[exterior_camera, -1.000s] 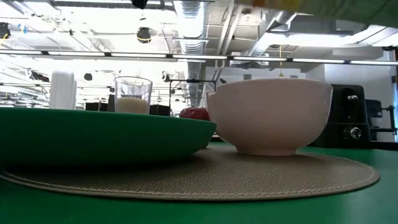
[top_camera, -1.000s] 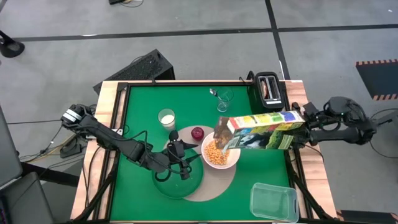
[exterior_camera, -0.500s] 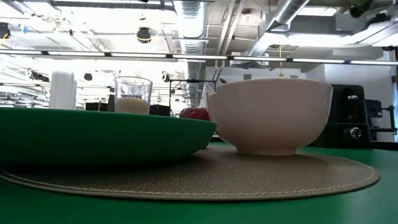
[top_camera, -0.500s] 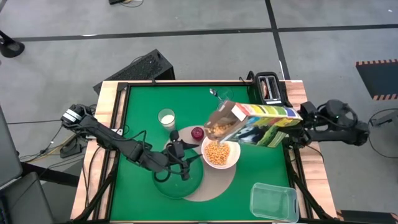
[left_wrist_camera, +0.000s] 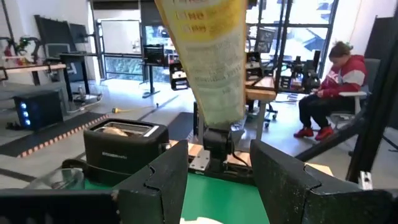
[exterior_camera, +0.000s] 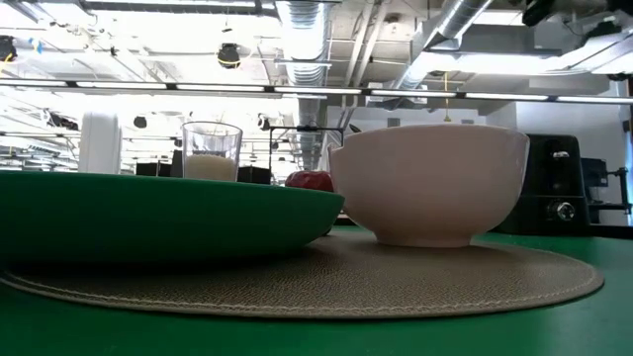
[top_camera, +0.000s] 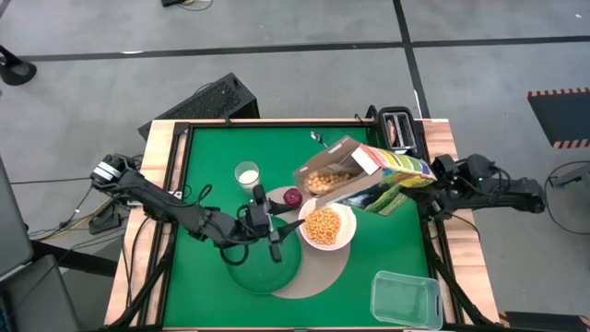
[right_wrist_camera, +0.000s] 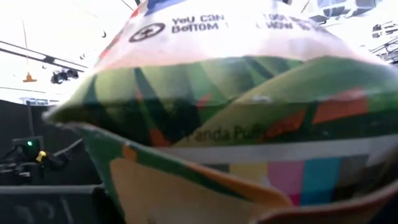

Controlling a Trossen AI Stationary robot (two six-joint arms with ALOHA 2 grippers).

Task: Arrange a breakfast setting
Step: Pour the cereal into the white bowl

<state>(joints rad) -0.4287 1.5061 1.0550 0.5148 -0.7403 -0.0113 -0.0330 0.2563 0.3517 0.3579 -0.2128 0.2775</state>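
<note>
The colourful cereal box hangs tilted over the table's right half, open top raised, with my right gripper shut on it. The white bowl of cereal and the dark-green plate rest on the tan mat. A glass of white liquid stands left of the mat's far edge. The spoon shows at the far edge. My left gripper hovers over the plate, pointing toward the box; its fingers are open with nothing between them. My right gripper holds the cereal box by its bottom end, coming from the table's right side and slanting upward. The box itself hides the fingers in the right wrist view. The box is lifted clear, tilted, its open top higher and toward the table's left.
A black toaster stands at the far right corner and a clear plastic tub at the near right. A small red fruit sits on the mat's far edge. A person sits beyond the table.
My right gripper has tipped the cereal box back: its open top, first low over the bowl with cereal falling out, has swung up and toward the far edge. My left gripper has risen a little over the plate and tipped up to point level.
</note>
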